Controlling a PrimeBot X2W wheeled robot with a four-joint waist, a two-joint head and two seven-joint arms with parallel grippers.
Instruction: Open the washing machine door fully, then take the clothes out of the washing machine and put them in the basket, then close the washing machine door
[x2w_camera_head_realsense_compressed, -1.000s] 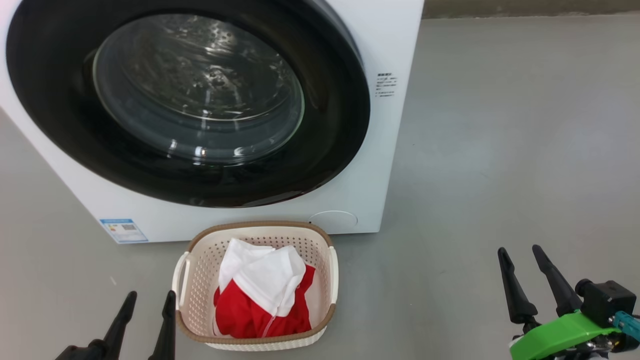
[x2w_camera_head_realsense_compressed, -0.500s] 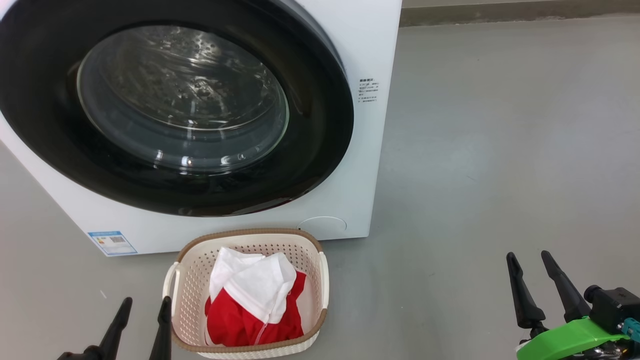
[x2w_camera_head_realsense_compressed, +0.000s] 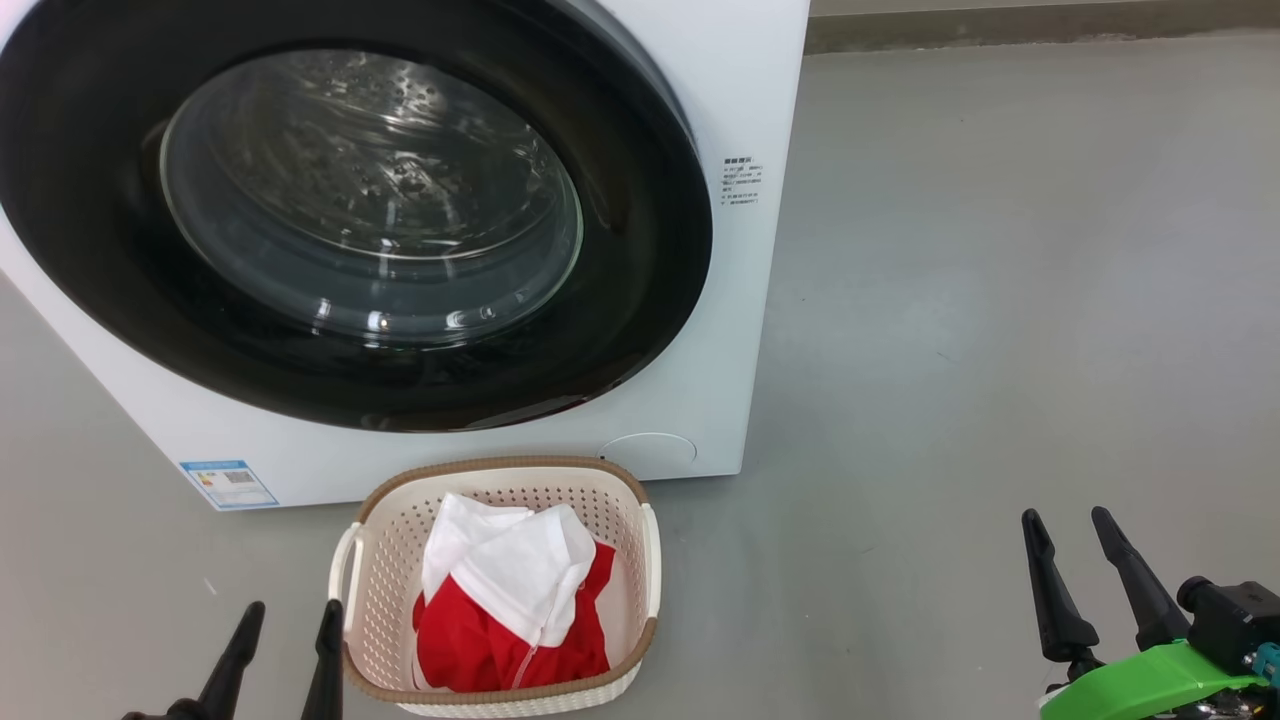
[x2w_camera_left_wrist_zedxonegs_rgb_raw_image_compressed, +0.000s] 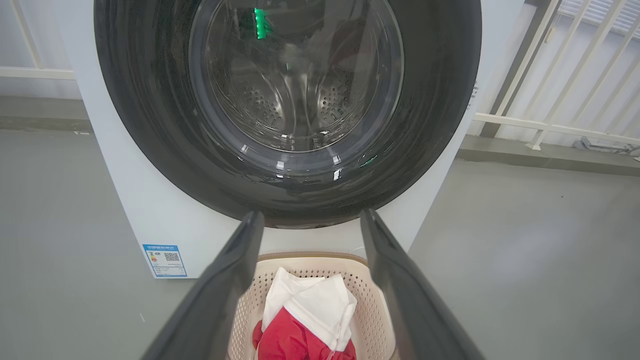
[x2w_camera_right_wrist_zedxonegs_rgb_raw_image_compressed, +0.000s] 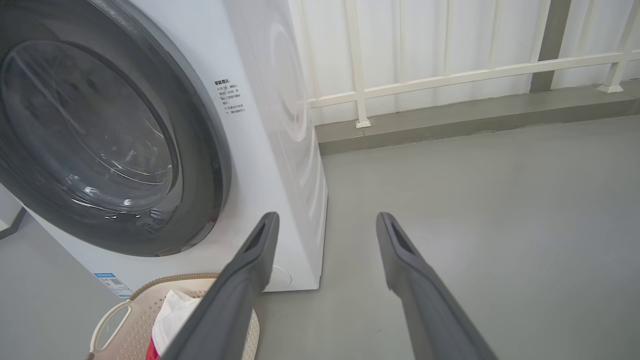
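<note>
In the head view the machine (x2w_camera_head_realsense_compressed: 745, 330) stands on the floor (x2w_camera_head_realsense_compressed: 950, 350) with its door (x2w_camera_head_realsense_compressed: 640, 300) lying flat against the front, the black ring seated all round as far as can be seen. The basket (x2w_camera_head_realsense_compressed: 500, 466) sits on the floor just before the machine's lower front edge, below the door, and the clothes (x2w_camera_head_realsense_compressed: 510, 610) lie heaped in it, white over red. The left gripper (x2w_camera_head_realsense_compressed: 293, 606) shows at the bottom edge just left of the basket, and the right gripper (x2w_camera_head_realsense_compressed: 1065, 515) near the floor's lower right corner, well apart from everything. Both have their jaws parted and hold nothing. The left wrist view looks between its spread fingers at the basket and the door above it. Through the glass the steel drum (x2w_camera_left_wrist_zedxonegs_rgb_raw_image_compressed: 295, 100) shows bare holes and ribs, and I can make out no garment there, though reflections blur it. The right wrist view takes the machine from the side, its fingers wide over bare floor, the door flush with the front. By my reckoning all three steps look done: the clothes are out and in the basket, the door is shut, and nothing seems left.
</note>
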